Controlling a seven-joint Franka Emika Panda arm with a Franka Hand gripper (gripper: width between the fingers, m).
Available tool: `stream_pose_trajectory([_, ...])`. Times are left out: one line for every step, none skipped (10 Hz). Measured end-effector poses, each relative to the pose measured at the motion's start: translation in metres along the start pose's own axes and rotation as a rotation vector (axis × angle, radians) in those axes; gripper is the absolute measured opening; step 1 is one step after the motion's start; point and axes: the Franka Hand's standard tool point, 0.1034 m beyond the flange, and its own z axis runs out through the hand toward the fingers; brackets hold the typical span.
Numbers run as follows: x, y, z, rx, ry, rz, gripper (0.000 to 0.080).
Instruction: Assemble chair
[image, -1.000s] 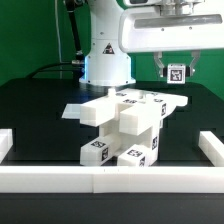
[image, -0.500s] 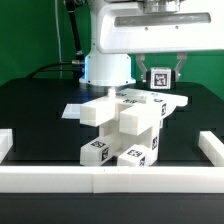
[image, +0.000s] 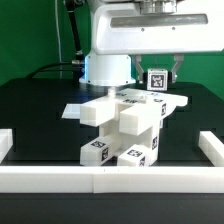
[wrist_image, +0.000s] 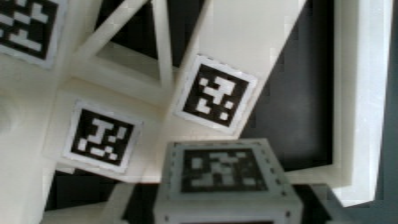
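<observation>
Saw gripper (image: 160, 72) clenched on a small tagged block (image: 157, 79), a finger on each side, tag toward the exterior camera. Found it directly over the part-built chair (image: 125, 130), at the stack's far end toward the exterior view's right. Couldn't tell whether the block touched the top parts or hung just above. Found the chair mid-bench (image: 30, 110), nearer the front border rail (image: 110, 181) than the far edge, well apart from both side rails. Noted a flat panel (image: 75, 110) jutting from the stack toward the exterior view's left. Wrist view: saw same block (wrist_image: 217, 172) between the jaws, chair's tagged beams (wrist_image: 217, 95) close beneath.
</observation>
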Motion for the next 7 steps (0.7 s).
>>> stream_pose_trajectory([0.0019,0.0017,0.0004,-0.002,0.001,0.002,0.0279])
stream_pose_trajectory([0.002,0.0017,0.001,-0.002,0.001,0.002,0.0279])
stream_pose_trajectory([0.0018,0.0018,0.0018,-0.003,0.0,0.002,0.0279])
stream_pose_trajectory([0.0012,0.0024,0.0032,-0.005,-0.002,0.002,0.0279])
stream_pose_trajectory([0.0005,0.003,0.0052,-0.007,-0.005,0.003,0.0279])
stream_pose_trajectory([0.0003,0.0035,0.0066,-0.009,-0.007,0.003,0.0279])
stream_pose_trajectory([0.0006,0.0037,0.007,-0.01,-0.007,0.004,0.0279])
